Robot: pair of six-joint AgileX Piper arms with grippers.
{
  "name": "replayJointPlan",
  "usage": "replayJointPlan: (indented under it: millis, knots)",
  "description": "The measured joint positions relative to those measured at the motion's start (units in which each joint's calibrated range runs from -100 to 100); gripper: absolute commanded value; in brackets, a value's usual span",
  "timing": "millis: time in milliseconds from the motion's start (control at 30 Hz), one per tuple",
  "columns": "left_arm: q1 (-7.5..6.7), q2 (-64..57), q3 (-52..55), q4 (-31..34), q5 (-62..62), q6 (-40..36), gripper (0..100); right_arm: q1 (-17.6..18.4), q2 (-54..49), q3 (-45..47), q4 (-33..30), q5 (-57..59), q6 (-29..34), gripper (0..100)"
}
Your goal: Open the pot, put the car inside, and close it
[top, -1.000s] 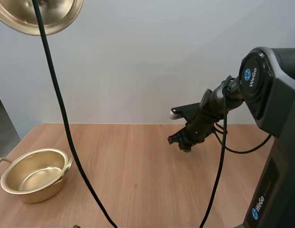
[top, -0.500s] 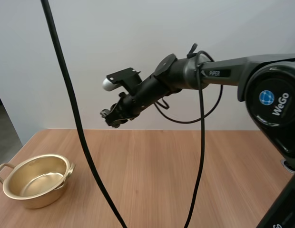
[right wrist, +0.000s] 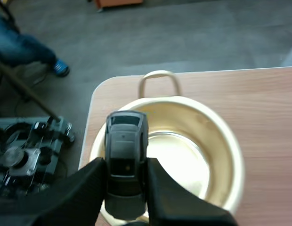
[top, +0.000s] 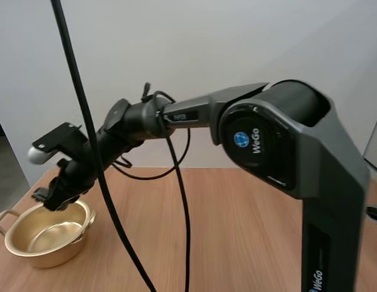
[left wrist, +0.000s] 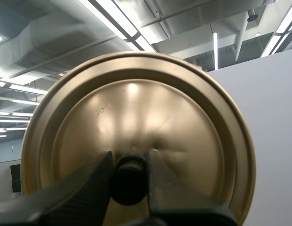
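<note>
Right pincer (top: 50, 198) pinching the car (right wrist: 125, 141) by its sides, black ribbed fingers (right wrist: 89, 188) pressed on both flanks. Car is small, boxy, dark grey, with a smooth hard shell and a darker glossy window panel, lying lengthwise along the fingers. It hangs in the air just above the pot (top: 47, 248), over the rim and partly over the bowl, not inside; whether it touches the rim I can't tell. Pot is round and shallow, gold-coloured metal, polished and mirror-like inside, with a flat bottom, curved wall and thin rolled rim. One thin loop handle (right wrist: 158, 79) of the same metal sticks out from the rim, and another shows on the opposite side in the high view. Pot stands upright and open near the left end of the desk (top: 237, 225), close to a rounded corner. Desk top is light wood grain, matte and flat. Right arm (top: 176, 115) is a matte black tube reaching across from a bulky grey moulded housing to the pot. Left pincer (left wrist: 129, 157) clamped on the knob (left wrist: 129, 181) of the lid (left wrist: 136, 103), one finger on each side. Knob is black, round, dull finish. Lid is a round, slightly domed disc in the same gold metal, with a soft sheen, a stepped ring near the edge and a tiny stamped mark on its face; it is held up in the air, apart from the pot.
</note>
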Motion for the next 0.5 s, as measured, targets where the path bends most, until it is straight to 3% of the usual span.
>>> replayJointPlan:
  millis: [133,200,300,333,467,500]
  knots:
    - [0.0,1.2,0.0,0.0,1.1,0.0,0,0.8,3.3,0.0,-0.8,-3.0,0.2,1]
    - [0.0,1.6,0.0,0.0,3.1,0.0,0,0.8,3.8,0.0,-2.0,-6.4,0.2,33]
    - [0.0,2.5,0.0,-0.1,6.2,0.0,0,0.8,4.0,0.0,-2.6,-10.1,0.4,96]
    - [0.0,2.9,0.0,-0.1,7.0,0.0,0,0.8,4.0,0.0,-2.5,-11.0,0.6,100]
    - [0.0,4.7,0.2,1.9,10.8,0.0,0,0.8,3.9,0.0,-2.7,-9.3,1.5,100]
    - [0.0,5.0,0.6,2.5,11.0,0.0,0,0.8,3.7,0.0,-3.4,-7.8,1.8,95]
